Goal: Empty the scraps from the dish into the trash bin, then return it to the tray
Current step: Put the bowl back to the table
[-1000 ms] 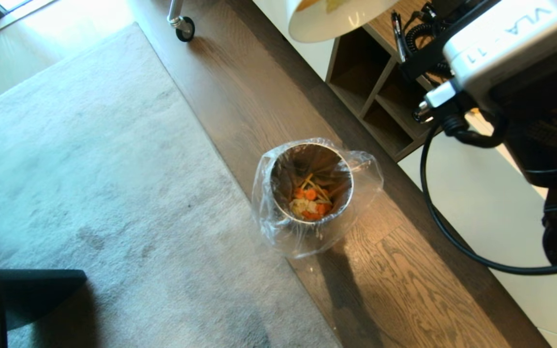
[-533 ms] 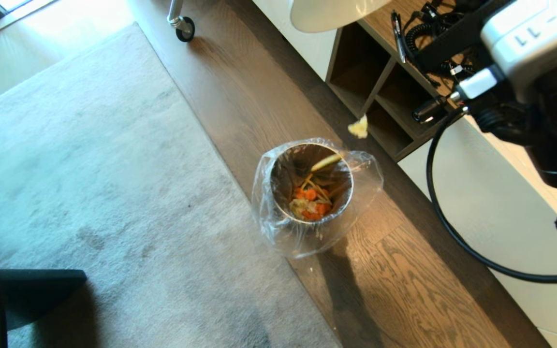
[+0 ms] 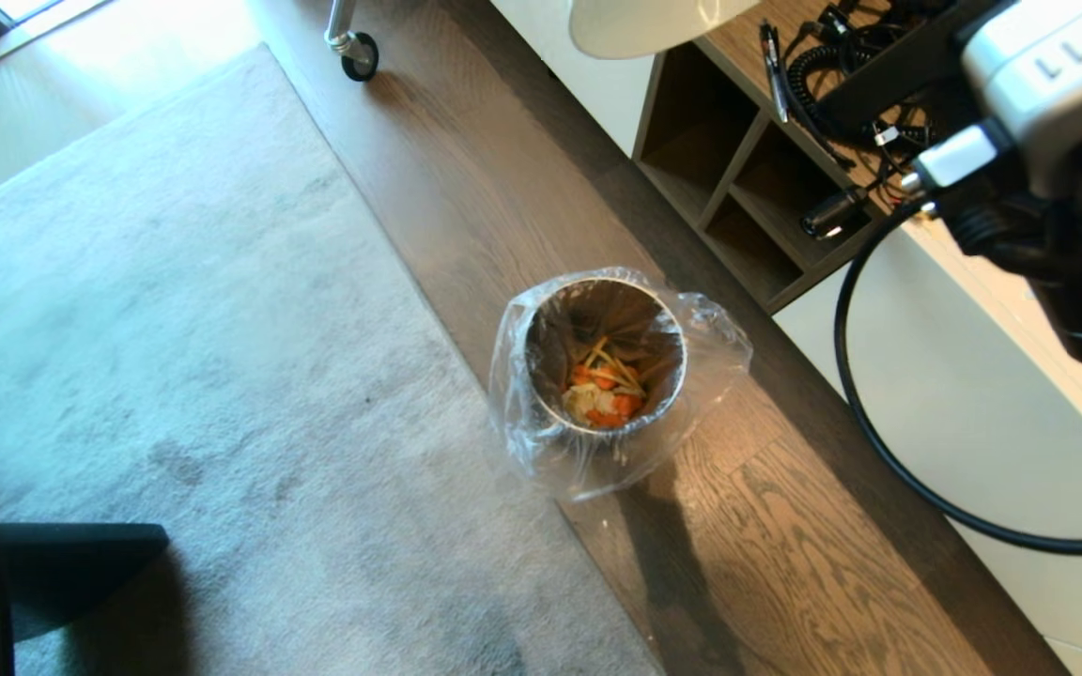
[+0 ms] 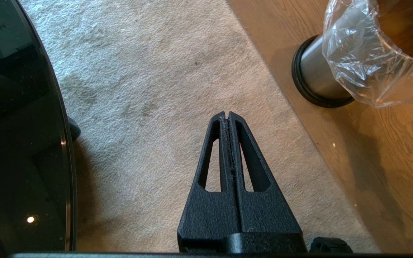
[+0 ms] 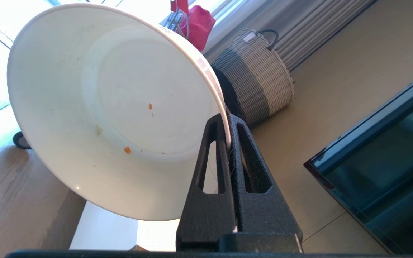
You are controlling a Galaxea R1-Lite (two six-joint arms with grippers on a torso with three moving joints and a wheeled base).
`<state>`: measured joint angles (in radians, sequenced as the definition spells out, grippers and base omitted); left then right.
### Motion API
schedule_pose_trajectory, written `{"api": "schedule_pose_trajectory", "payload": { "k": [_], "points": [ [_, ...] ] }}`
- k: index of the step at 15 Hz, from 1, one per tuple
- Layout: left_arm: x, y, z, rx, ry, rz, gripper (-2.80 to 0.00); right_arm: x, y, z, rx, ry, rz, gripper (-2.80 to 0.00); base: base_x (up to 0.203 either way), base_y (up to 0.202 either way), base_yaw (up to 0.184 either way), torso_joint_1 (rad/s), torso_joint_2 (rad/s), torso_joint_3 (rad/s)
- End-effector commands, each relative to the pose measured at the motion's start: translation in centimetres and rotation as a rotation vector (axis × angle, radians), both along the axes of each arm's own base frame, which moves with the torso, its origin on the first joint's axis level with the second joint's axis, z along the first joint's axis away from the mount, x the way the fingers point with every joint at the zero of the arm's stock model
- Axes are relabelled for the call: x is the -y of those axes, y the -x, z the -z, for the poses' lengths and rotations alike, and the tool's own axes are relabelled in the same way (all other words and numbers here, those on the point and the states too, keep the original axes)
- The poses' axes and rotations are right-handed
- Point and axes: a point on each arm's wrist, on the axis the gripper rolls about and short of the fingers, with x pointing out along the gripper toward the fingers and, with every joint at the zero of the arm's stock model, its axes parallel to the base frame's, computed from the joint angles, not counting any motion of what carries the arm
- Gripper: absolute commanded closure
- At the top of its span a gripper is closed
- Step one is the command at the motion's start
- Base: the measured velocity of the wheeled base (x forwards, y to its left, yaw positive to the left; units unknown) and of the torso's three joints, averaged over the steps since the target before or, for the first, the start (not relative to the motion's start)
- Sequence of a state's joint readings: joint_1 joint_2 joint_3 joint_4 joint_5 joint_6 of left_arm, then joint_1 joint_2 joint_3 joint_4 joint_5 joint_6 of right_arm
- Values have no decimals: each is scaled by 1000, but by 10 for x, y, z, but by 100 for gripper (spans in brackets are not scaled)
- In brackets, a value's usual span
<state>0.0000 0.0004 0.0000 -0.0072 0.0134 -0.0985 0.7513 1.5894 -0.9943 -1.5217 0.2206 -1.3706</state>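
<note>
Between my right fingers (image 5: 228, 120) the rim of the dish (image 5: 113, 107) is pinched, tilted on edge, high over the floor; only a few orange specks cling inside. Below, the trash bin (image 3: 541, 394) stands on wood flooring beside the rug (image 3: 175, 329), scraps (image 3: 605, 392) lying in its bag. My left fingers (image 4: 228, 115) hang pressed together, empty, over the rug.

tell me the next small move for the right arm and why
Probably tip the dish back level and start carrying it toward the tray. It looks nearly empty, only tiny orange flecks clinging inside, and the scraps lie in the trash bin. The right end effector is clamped on its rim.
</note>
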Motion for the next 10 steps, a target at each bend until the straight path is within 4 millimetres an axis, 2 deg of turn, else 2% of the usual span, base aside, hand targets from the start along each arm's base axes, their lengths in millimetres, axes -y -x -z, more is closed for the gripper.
{"api": "schedule_pose_trajectory", "payload": {
  "k": [1, 5, 10],
  "points": [
    [0, 0, 0, 1, 1, 0, 0, 0, 0, 2, 15, -20, -9, 0, 0, 0, 0, 0, 0, 0],
    [0, 0, 0, 1, 1, 0, 0, -1, -3, 19, -113, -20, -26, 0, 0, 0, 0, 0, 0, 0],
    [0, 0, 0, 1, 1, 0, 0, 12, -3, 58, -534, -178, 111, 0, 0, 0, 0, 0, 0, 0]
  ]
}}
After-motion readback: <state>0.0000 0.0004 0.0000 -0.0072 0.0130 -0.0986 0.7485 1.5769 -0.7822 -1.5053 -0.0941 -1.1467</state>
